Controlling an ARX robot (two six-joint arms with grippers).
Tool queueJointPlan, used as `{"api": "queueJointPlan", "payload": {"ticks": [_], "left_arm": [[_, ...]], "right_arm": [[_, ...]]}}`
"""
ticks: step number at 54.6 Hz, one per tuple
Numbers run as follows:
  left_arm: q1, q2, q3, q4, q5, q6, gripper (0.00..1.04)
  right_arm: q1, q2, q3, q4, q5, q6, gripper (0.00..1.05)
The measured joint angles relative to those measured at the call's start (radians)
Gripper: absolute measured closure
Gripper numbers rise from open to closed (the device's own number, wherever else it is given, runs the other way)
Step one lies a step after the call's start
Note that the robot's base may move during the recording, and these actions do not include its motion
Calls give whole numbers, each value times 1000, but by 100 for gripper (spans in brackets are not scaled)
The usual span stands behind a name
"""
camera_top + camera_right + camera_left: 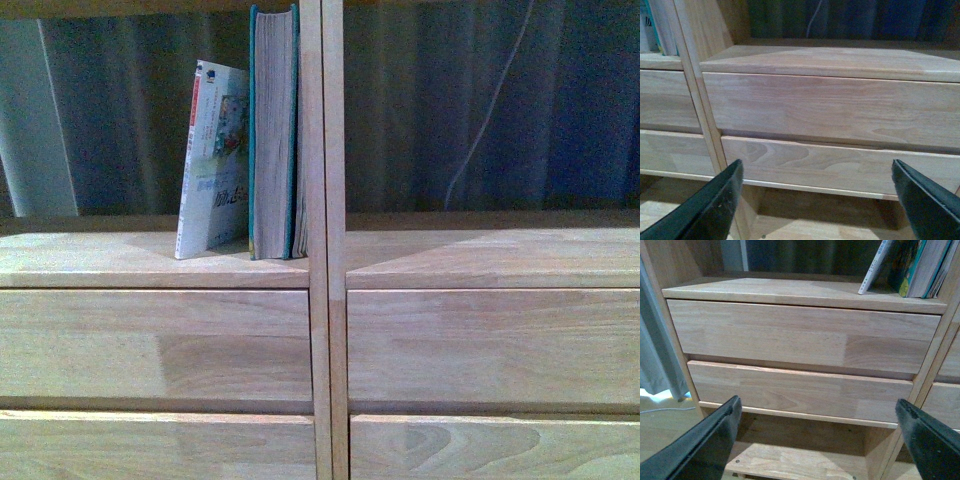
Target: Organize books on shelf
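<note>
The light-wood shelf (325,300) fills the front view. In its left compartment a thick teal book (273,130) stands upright against the centre divider, page edges facing me. A thinner white paperback (213,160) leans against it on its left. Both also show in the left wrist view: the white paperback (876,267) and the teal book (925,267). My left gripper (817,440) is open and empty, low before the left column's drawer fronts. My right gripper (817,200) is open and empty, low before the right column's drawers. Neither arm shows in the front view.
The right compartment (490,250) holds nothing; a dark curtain and a white cable (490,110) show behind it. Two drawer fronts (800,335) stack under each compartment, with a low open space (790,460) beneath. A grey curtain (657,360) hangs left of the shelf.
</note>
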Motion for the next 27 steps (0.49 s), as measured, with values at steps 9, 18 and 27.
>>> {"api": "queueJointPlan", "payload": {"ticks": [9,18,27], "left_arm": [[0,0,0,0,0,1,7],[0,0,0,0,0,1,7],[0,0,0,0,0,1,7]], "right_arm": [[0,0,0,0,0,0,7],[0,0,0,0,0,0,7],[0,0,0,0,0,0,7]]}}
